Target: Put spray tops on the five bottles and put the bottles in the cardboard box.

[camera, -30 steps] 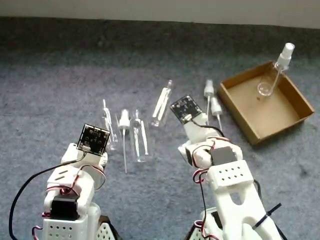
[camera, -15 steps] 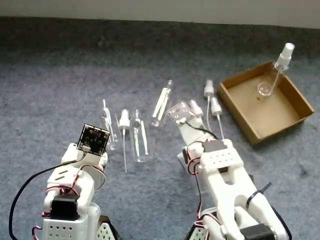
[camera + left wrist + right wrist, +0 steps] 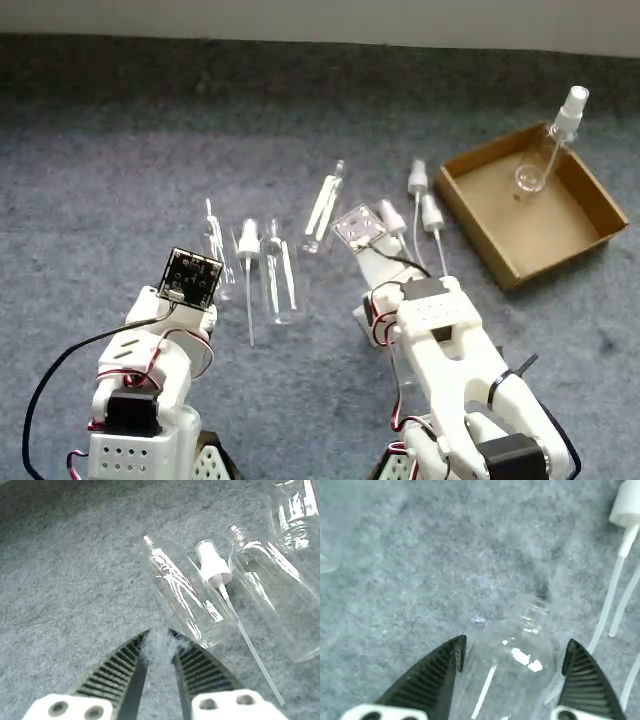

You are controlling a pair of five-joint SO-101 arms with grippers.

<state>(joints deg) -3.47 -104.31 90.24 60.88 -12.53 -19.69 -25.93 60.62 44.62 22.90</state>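
In the right wrist view my right gripper [image 3: 512, 647] is open, one finger on each side of a clear bottle [image 3: 520, 652] that lies on the carpet with its threaded neck pointing away. My left gripper [image 3: 159, 632] is almost shut and holds nothing; it sits just short of another clear bottle [image 3: 185, 600]. A white spray top [image 3: 212, 570] and a second bottle [image 3: 275, 600] lie beside that one. In the high view, three bottles [image 3: 215, 245] [image 3: 280, 270] [image 3: 323, 205] and a spray top [image 3: 248, 245] lie mid-carpet. Three more spray tops [image 3: 417, 180] are beside the right arm [image 3: 430, 320].
The cardboard box [image 3: 470, 225] stands at the right, open side up. One capped bottle [image 3: 560, 130] leans on its far rim. Grey carpet covers the whole surface, with free room at the far left and along the front between the arms.
The right arm has lowered its gripper and tipped its wrist down over the carpet near the spray tops. The left arm has hardly moved.
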